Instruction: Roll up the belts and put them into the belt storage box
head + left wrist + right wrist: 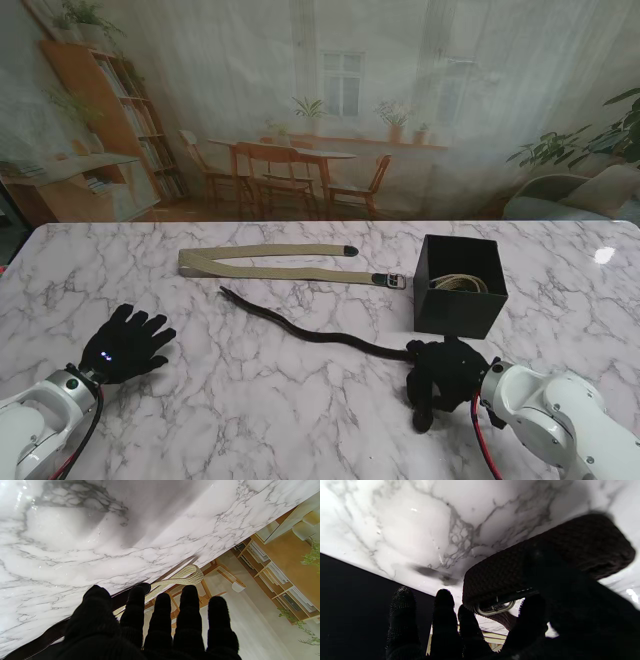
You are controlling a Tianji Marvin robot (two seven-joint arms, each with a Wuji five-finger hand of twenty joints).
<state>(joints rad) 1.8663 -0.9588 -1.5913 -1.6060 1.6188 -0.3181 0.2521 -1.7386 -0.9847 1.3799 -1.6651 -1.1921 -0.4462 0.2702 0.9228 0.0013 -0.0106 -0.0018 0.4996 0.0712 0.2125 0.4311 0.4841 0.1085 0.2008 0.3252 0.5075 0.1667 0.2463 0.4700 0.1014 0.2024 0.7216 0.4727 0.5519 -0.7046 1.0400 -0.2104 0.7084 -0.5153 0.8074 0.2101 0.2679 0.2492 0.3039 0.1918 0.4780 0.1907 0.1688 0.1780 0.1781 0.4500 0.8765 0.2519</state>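
R hand (447,376) pinches dark woven belt (300,330) at buckle (limp, light); L hand (128,343) at 8 o'clock, splayed, empty.

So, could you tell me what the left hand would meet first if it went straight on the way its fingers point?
Probably the dark belt: the left hand, open, points towards its thin tip, with the beige belt beyond. Depth is unclear.

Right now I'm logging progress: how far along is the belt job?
One rolled belt already sits in the black box. The right hand holds the dark belt at its buckle end, not yet rolled. The beige belt lies untouched; the left hand is open.
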